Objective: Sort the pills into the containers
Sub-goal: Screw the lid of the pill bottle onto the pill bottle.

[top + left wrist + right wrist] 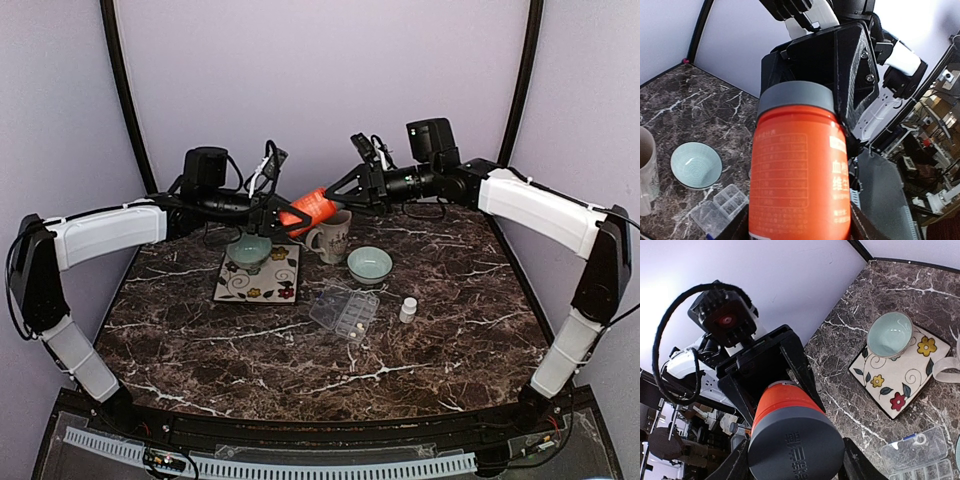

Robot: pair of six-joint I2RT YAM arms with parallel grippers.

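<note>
The pills (347, 322) show only as two tiny pale specks inside the box (345, 310), which lies flat near the middle of the bench (200, 350). Their number and the exact cell cannot be told from the top view. The box is clear plastic. Its lid looks folded open, and its compartments (922, 472) show at the lower right of the right wrist view.

Just right of the box stands a small white vial (408, 310), apart from it. Behind the box sits a pale green bowl (370, 265), upright. To that bowl's left stands a patterned mug (330, 238). Further left lies a flowered tile (262, 280) with a second bowl (248, 250) on its far corner.

Above the mug and tile, off the bench, an orange bottle (312, 207) hangs tilted between the two arms. Its grey cap (795, 445) points up and to the right.

The left gripper (288, 222) pinches the bottle's orange body, with a finger on either side of it at the bottom of the left wrist view. The right gripper (338, 192) comes in from the opposite side and clamps the cap. In the right wrist view its fingers flank the cap's rim. In the left wrist view its black frame sits right behind the cap.
</note>
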